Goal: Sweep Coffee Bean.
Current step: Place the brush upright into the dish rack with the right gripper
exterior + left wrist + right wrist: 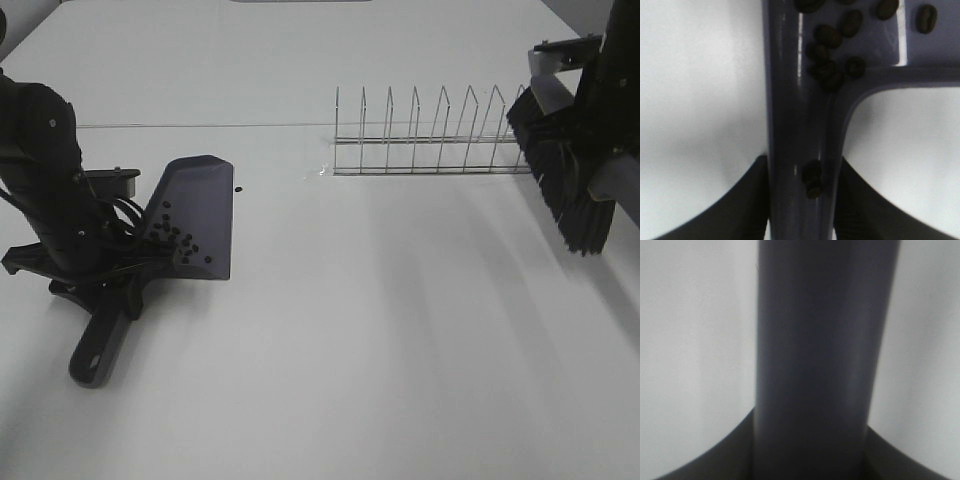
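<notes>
Coffee beans (173, 236) in dustpan (208, 190), rack (430, 145) rightward

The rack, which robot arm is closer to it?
Right. The right arm, holding the brush, is beside one end of the rack; the left arm holds the dustpan far from it.

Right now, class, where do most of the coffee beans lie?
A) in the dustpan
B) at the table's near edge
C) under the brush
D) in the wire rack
A: the coffee beans cluster in the dustpan, with one stray bean on the table beside it.
</notes>
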